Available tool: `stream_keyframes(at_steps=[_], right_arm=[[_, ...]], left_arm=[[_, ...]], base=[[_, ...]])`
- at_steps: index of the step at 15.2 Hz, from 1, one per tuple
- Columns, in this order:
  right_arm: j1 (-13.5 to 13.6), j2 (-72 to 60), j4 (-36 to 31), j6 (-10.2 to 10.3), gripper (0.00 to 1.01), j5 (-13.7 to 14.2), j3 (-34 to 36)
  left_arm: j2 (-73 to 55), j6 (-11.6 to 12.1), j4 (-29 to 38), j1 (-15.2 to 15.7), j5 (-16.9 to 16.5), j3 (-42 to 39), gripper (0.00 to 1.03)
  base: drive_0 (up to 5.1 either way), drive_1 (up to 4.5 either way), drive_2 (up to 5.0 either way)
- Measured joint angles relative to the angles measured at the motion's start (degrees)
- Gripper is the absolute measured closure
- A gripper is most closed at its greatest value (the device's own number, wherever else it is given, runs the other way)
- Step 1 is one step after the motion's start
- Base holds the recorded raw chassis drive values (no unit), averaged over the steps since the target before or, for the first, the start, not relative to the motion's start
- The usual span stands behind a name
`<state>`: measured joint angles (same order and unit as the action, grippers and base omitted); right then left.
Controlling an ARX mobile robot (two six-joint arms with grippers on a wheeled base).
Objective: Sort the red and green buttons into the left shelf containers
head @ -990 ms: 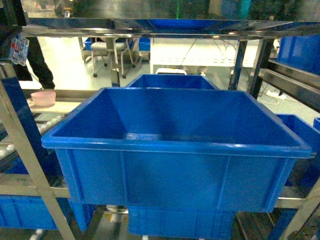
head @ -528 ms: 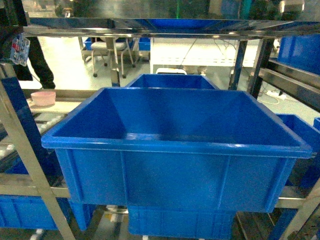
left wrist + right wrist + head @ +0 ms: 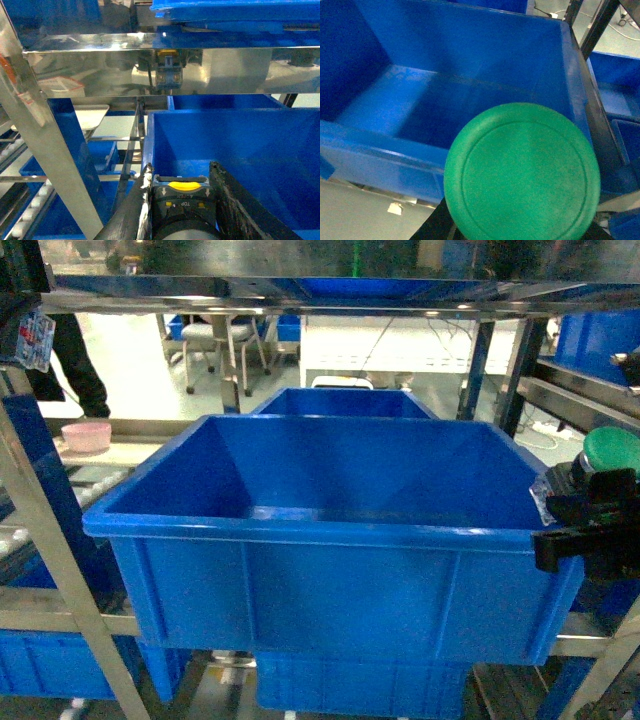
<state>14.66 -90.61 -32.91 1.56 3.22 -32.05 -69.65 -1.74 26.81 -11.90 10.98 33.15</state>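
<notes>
Right pincer (image 3: 590, 515): we see it at the right edge of the head view, just outside the right wall of the big bin, closed on the green button (image 3: 611, 452); the round green cap stands above the black fingers.
Green button, wrist view: the cap (image 3: 521, 171) fills the lower middle of our right wrist view, with the bin's right front corner behind it.
Left pincer (image 3: 182, 200): we see it at the upper left edge of the head view and in the left wrist view, its two dark fingers (image 3: 131, 212) on either side of a switch with a yellow part on top (image 3: 183, 197); we cannot tell whether the fingers press on it. We cannot see a red cap in any view.
Big bin (image 3: 350, 530): a bright-blue bin with a thick rim, on the shelf right in front of us; the floor we can see holds nothing.
Second bin (image 3: 340, 402): another blue bin right behind the first, only its rim and top showing.
Lower bins (image 3: 50, 665): more blue bins on the level below.
Shelf frame (image 3: 45, 540): metal posts and rails around the bins.
Pink bowl (image 3: 86, 435): on the roller rack to the left, well apart from the pincers.
Background: a chair (image 3: 222, 345) on the pale floor, far behind the shelf.
</notes>
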Motion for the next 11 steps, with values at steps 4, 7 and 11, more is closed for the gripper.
stream_keyframes(at_steps=[4, 7, 11], right_arm=[[0.3, -6.6, 5.5, 0.6, 0.75, 1.6, -9.0], [1.8, -8.6, 9.1, 1.2, 0.75, 3.2, -13.9], [3.0, -12.7, 18.1, 3.5, 0.75, 5.1, -20.3]], left_arm=[[0.0, 0.0, 0.0, 0.0, 0.0, 0.0, 0.75], [0.0, 0.0, 0.0, 0.0, 0.0, 0.0, 0.75], [0.0, 0.0, 0.0, 0.0, 0.0, 0.0, 0.75]], base=[[0.0, 0.00, 0.0], [0.0, 0.00, 0.0], [0.0, 0.00, 0.0]])
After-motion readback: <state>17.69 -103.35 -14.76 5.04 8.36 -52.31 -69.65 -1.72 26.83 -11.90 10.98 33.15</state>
